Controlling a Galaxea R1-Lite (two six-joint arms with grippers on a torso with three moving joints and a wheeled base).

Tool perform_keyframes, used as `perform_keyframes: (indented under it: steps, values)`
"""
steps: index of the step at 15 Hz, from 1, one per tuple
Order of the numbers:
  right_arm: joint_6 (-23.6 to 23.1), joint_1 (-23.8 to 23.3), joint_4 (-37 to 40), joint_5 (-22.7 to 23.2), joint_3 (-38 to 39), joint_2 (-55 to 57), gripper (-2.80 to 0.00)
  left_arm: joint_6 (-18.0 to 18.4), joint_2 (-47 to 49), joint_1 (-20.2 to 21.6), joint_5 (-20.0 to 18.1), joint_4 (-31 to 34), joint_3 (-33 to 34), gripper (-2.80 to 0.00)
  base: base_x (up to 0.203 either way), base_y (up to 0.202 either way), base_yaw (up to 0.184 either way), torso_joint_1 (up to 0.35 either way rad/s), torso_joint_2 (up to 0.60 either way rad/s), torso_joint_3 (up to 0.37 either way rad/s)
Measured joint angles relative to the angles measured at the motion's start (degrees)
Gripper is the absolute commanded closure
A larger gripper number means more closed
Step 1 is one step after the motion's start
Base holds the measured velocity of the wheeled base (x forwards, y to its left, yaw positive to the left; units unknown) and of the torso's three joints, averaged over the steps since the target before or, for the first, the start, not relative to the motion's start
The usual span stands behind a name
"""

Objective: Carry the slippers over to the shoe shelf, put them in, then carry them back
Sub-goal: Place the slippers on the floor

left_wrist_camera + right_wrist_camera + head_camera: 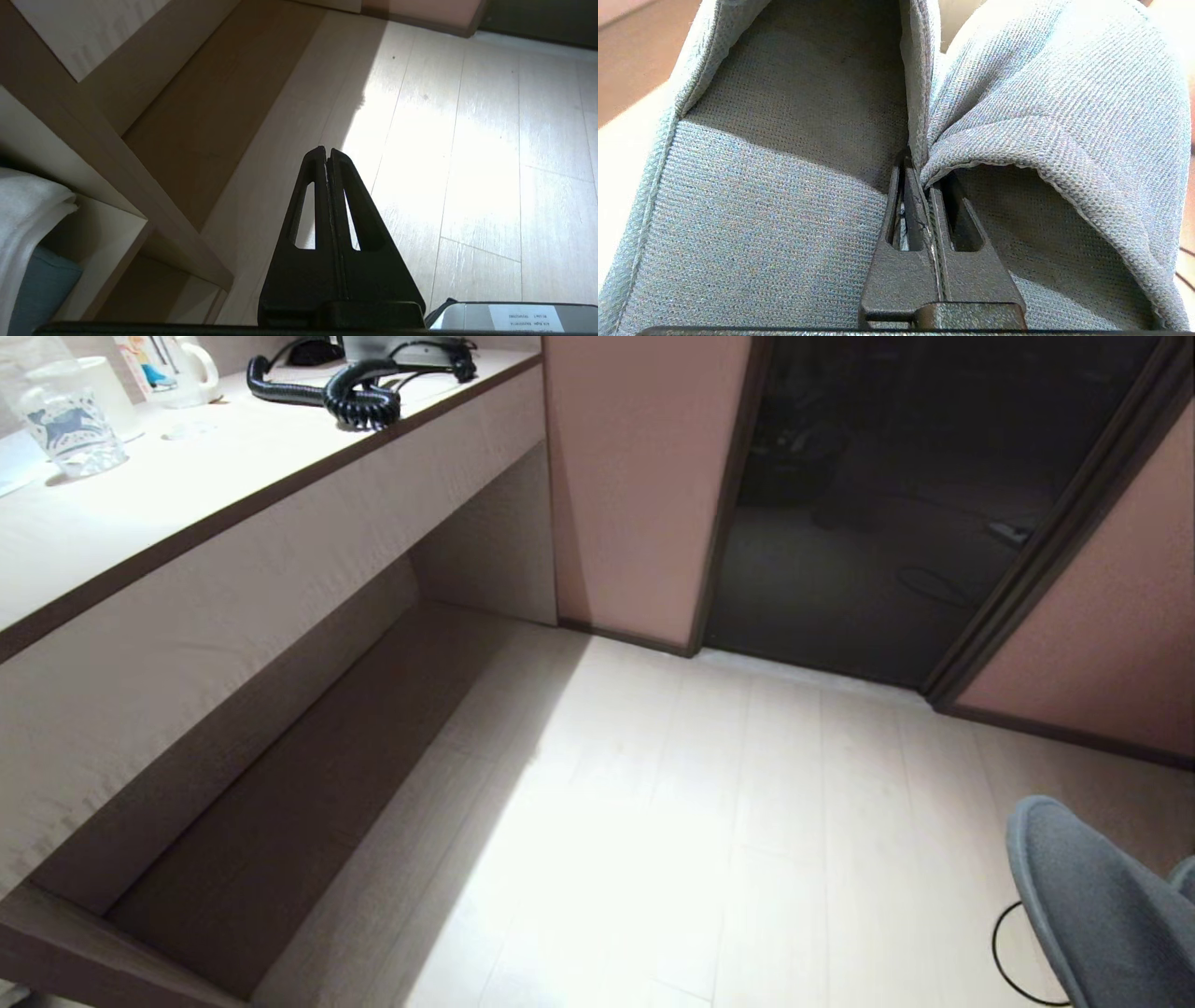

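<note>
The right end effector (927,186) is clamped on the slippers (784,186), its two fingers pinching the adjoining inner edges of the pair so that one slipper hangs on each side of it, openings toward the wrist; in the head view they show at the lower right corner above the floor (653,821). The left end effector (327,154) is pressed together and holds nothing, with bare floor ahead of its tips and the shelf (117,154) off to one side.

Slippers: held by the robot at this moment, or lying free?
Held. The right gripper is shut on the adjoining inner edges of both slippers; the left gripper is shut and empty above the floor.
</note>
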Motion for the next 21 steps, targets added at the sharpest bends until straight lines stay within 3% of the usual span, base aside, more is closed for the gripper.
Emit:
perform_keyframes:
  steps: [21]
  values:
    - [0.06, 0.0, 0.06, -0.03, 0.0, 0.0, 0.0, 0.02, 0.0, -0.02, 0.0, -0.02, 0.0, 0.0, 0.0, 0.0, 0.0, 0.003, 0.0, -0.197]
